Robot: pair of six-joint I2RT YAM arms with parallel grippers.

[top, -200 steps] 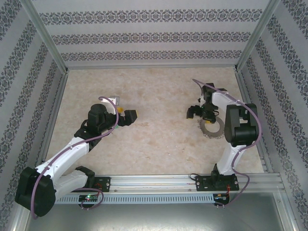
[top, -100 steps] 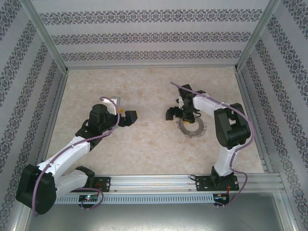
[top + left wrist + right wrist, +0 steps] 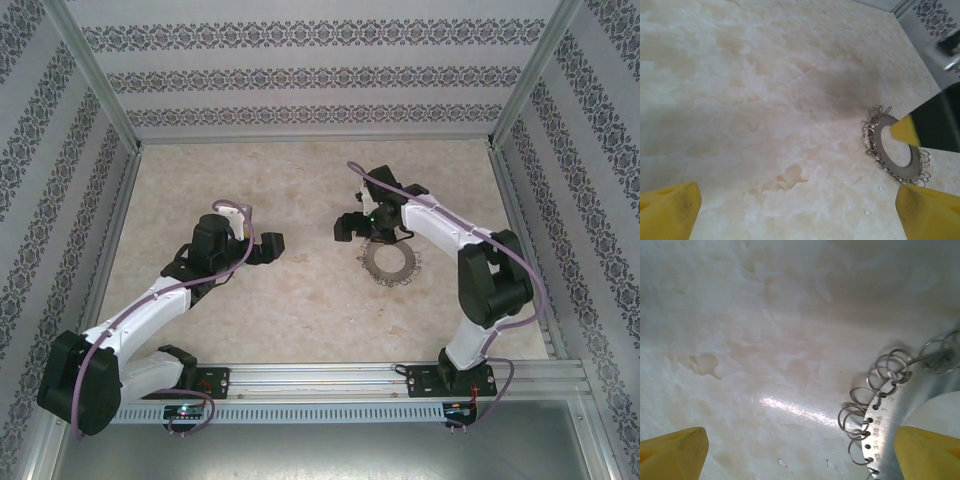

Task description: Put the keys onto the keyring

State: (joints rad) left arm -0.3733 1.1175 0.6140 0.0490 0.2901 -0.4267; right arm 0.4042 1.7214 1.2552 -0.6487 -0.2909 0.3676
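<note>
The keyring [image 3: 392,263] is a flat grey metal ring with numbered holes, fringed with small wire loops. It lies flat on the marble table right of centre. My right gripper [image 3: 362,231] is over its left rim, open. In the right wrist view the keyring [image 3: 886,426] lies by the right yellow fingertip [image 3: 932,452] of my right gripper [image 3: 800,455]. In the left wrist view a yellow fingertip [image 3: 904,131] hovers above the keyring [image 3: 888,159]. My left gripper [image 3: 262,241] [image 3: 800,215] is open over bare table to the left. The keys are out of view.
Patterned walls [image 3: 300,75] and aluminium posts close in the table on three sides. A metal rail [image 3: 330,375] carrying both arm bases runs along the near edge. Small white flecks [image 3: 782,462] lie on the marble.
My right arm has swung left toward the middle, and the keyring has slid left with it. The left gripper has barely shifted and stays open.
</note>
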